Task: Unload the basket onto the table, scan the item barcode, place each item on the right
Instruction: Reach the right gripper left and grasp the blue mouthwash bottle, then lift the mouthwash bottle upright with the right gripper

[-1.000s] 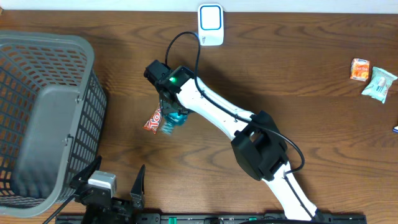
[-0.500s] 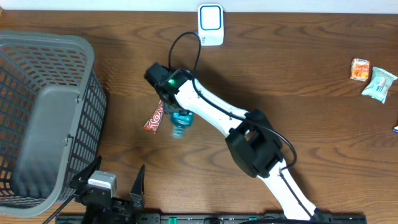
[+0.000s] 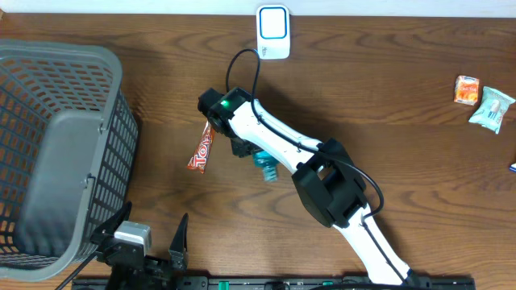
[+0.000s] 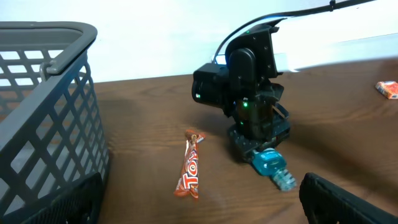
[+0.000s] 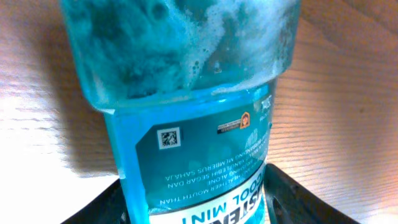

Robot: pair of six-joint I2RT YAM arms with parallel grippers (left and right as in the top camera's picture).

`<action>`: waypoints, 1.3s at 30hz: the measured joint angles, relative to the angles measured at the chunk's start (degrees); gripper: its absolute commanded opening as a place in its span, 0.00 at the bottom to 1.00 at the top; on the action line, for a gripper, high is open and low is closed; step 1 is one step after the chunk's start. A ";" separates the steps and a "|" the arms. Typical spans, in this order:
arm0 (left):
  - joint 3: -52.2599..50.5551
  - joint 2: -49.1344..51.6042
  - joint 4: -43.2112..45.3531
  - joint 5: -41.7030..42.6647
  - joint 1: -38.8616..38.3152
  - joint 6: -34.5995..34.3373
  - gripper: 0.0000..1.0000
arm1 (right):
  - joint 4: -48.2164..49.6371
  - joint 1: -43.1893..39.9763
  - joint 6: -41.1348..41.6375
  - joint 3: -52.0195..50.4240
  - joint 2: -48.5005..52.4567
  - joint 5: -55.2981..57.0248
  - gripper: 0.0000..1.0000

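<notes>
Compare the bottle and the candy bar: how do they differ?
The bottle is clear teal with foamy liquid; the candy bar has an opaque red-orange wrapper. The bottle is rounded; the candy bar is flat and slim. The bottle sits in the right gripper; the candy bar lies loose on the table. Both are small packaged goods.

Place: mock shop checkout.
Evidence: white barcode scanner (image 3: 273, 31), grey shopping basket (image 3: 113, 74), candy bar (image 3: 201, 151), snack packets (image 3: 467, 89), wooden tabletop (image 3: 387, 89).
</notes>
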 measured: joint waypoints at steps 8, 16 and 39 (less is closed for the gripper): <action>0.00 0.00 0.00 -0.02 -0.02 0.00 1.00 | 0.07 0.04 -4.81 0.02 0.33 3.56 0.15; 0.00 0.00 0.00 0.00 0.00 0.00 1.00 | 2.40 -3.39 -13.22 1.49 -2.32 0.70 0.13; 0.00 0.00 0.00 0.00 0.00 0.00 1.00 | 2.19 -16.46 -27.04 1.68 -2.60 -21.44 0.23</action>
